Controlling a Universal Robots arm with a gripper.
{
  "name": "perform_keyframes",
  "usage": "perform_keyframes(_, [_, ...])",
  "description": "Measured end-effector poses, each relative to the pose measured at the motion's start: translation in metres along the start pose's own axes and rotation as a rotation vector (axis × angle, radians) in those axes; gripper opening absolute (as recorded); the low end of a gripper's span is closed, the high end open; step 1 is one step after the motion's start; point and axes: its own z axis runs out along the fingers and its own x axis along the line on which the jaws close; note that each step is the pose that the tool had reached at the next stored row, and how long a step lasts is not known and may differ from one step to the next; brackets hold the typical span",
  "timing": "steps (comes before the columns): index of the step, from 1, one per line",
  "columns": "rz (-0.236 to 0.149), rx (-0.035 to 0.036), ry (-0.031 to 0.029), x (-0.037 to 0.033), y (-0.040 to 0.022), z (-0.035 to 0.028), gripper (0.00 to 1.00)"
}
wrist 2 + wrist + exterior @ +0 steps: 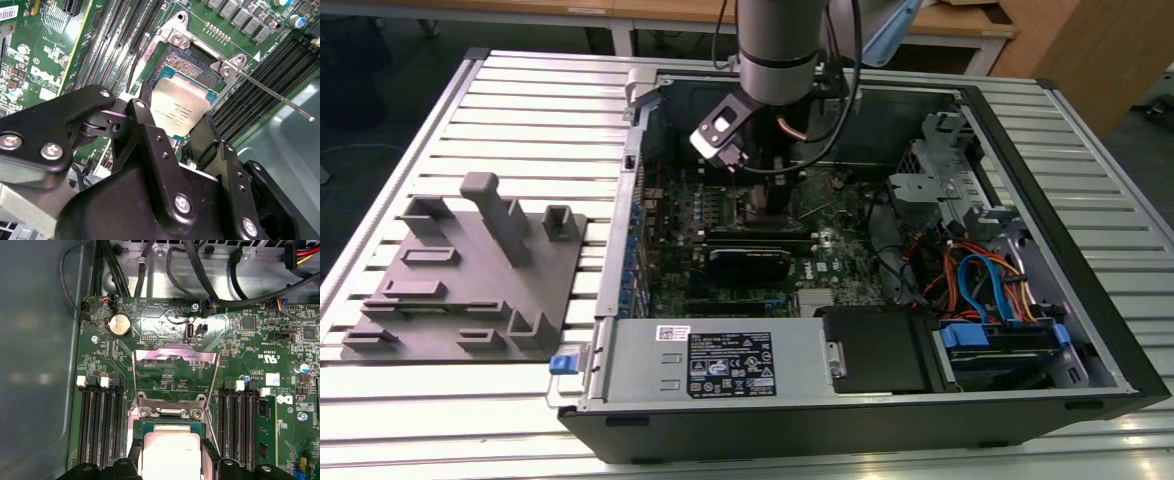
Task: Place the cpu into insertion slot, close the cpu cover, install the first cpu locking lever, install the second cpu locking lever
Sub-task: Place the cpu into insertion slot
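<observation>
A slatted metal table carries an open computer case; a green motherboard lies inside. The gripper reaches into the case, its black fingers pinched on opposite edges of the cpu; the chip is a flat square with a dull silver top, its sides lined up with the insertion slot beneath it; whether they touch is unclear; the cpu cover stands swung open beyond the slot; a thin lever juts past the slot's corner.
</observation>
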Motion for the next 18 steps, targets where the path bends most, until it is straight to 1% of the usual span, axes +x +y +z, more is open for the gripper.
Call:
perform_keyframes(9, [0.009, 0.0000, -0.0008, 0.0000, -0.0020, 0.0031, 0.54])
perform_keyframes(14, [0.017, 0.0037, -0.0015, -0.0001, -0.0023, 0.0056, 0.54])
perform_keyframes(16, [0.017, 0.0068, -0.0016, -0.0001, -0.0025, 0.0078, 0.54])
perform_keyframes(18, [0.017, 0.0083, -0.0014, -0.0001, -0.0027, 0.0102, 0.54])
